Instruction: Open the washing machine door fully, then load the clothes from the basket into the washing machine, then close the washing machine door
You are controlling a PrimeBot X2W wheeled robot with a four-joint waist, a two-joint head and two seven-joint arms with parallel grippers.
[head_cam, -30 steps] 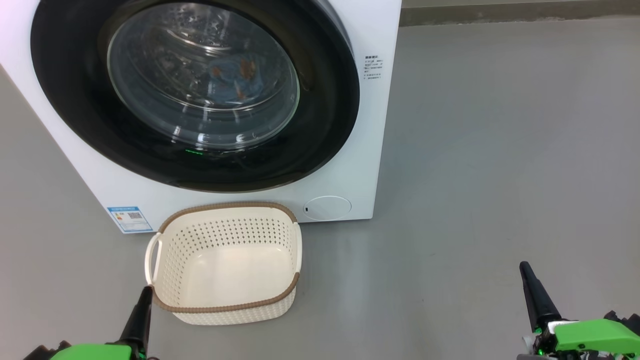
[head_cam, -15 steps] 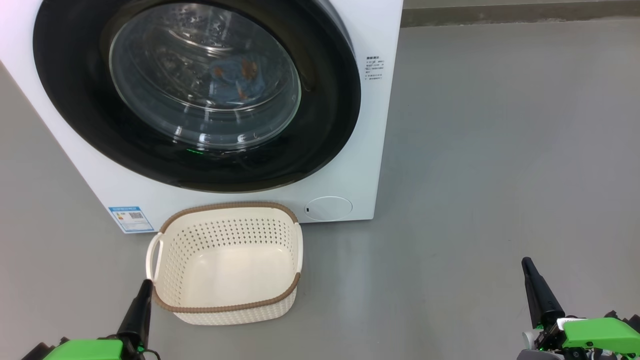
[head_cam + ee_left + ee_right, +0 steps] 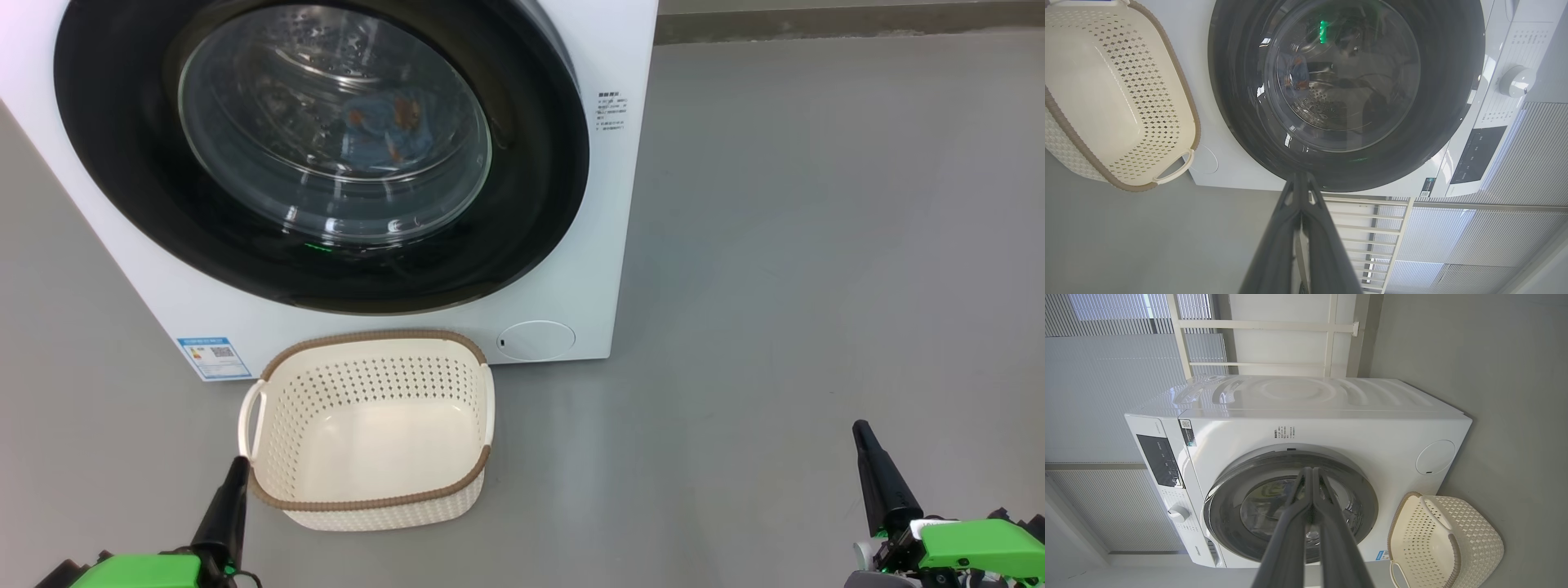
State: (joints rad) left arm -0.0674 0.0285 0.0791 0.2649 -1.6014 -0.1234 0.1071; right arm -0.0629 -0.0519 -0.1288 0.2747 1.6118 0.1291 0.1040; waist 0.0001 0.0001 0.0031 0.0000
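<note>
Plainly the basket [image 3: 367,502] lies lengthwise along the washing machine [image 3: 600,245]; mouth upward.

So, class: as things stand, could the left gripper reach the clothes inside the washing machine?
Probably not: the washing machine door looks shut, its glass standing between the left gripper and the clothes.

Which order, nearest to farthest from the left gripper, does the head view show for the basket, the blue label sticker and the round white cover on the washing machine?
1. basket, right beside the left gripper, to its right.
2. blue label sticker, lower left corner of the washing machine front.
3. round white cover, lower right of that front.
</note>
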